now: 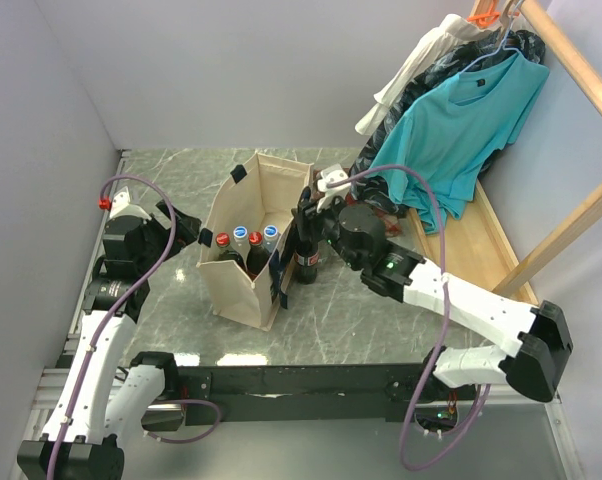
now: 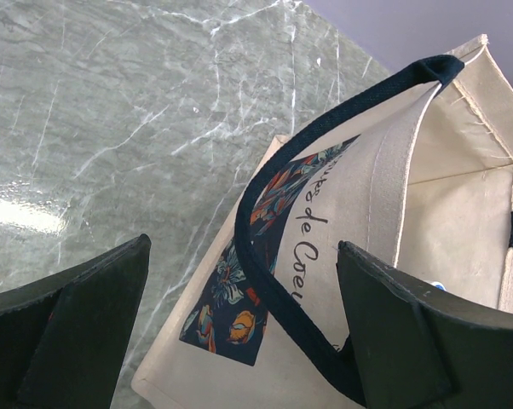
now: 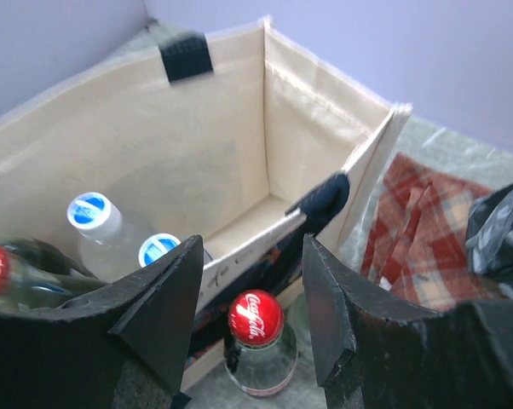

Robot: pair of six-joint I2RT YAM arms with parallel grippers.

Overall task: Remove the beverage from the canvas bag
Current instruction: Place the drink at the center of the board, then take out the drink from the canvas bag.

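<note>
The beige canvas bag (image 1: 243, 215) stands open on the marble table, with several bottles (image 1: 240, 233) upright inside, red and blue caps showing. One beverage, a glass Coca-Cola bottle (image 1: 306, 262) with a red cap (image 3: 256, 315), stands on the table just outside the bag's right wall. My right gripper (image 3: 252, 256) hangs over it, open, a gap between each finger and the cap. At the bag's left side my left gripper (image 2: 244, 247) is wide open. The navy strap handle (image 2: 256, 273) runs between its fingers and reaches the right one, whether touching it I cannot tell.
A red plaid cloth (image 3: 418, 221) lies right of the bag beside a dark patterned garment (image 3: 499, 230). A teal shirt (image 1: 461, 120) and other garments hang from a wooden rack (image 1: 571, 230) at the back right. Walls close in on the left and rear.
</note>
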